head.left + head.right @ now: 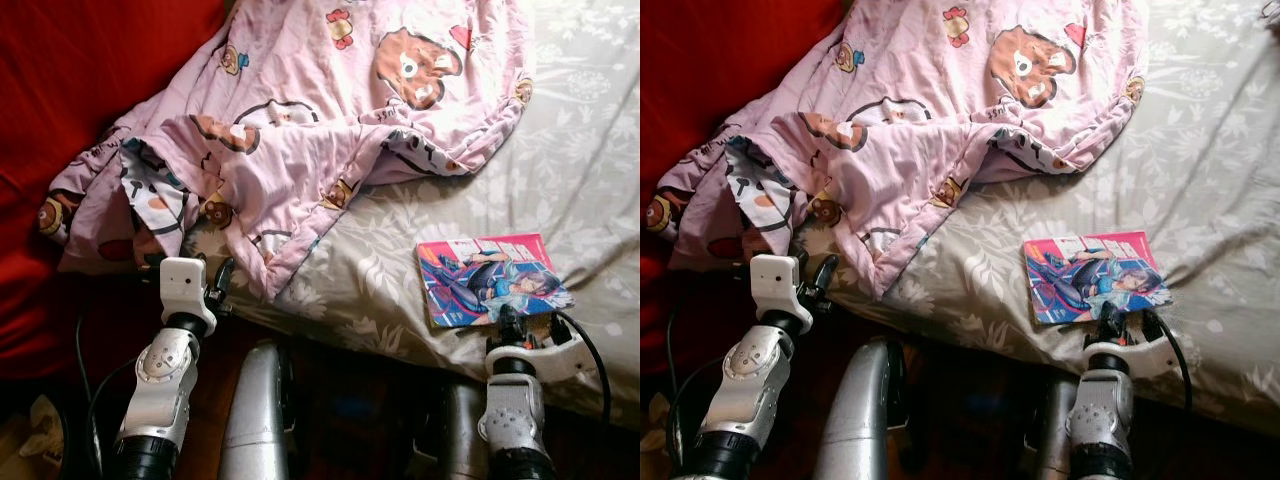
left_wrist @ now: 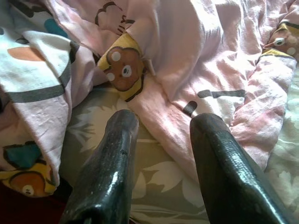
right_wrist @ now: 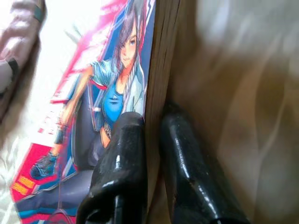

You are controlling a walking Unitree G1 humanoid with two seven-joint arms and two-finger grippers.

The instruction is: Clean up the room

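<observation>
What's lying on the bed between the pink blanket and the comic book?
Nothing but bare floral sheet separates the pink blanket from the comic book in the left eye view; the right gripper is clamped on the book's edge.

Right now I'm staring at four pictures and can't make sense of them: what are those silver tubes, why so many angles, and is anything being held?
The silver tubes look like the two legs of a humanoid robot, seen from a stereo camera on its head looking down at a bed with a grey flowered sheet. The two head pictures show the same scene. The other two come from small cameras on each wrist, looking along two black fingers.

On the bed lie a rumpled pink blanket printed with cartoon bears and a comic book with a colourful cover.

The left gripper is open near the blanket's edge at the front of the bed, holding nothing. The right gripper has closed on the comic book's near edge: in the right wrist view one finger lies on the cover and the other under the pages.
</observation>
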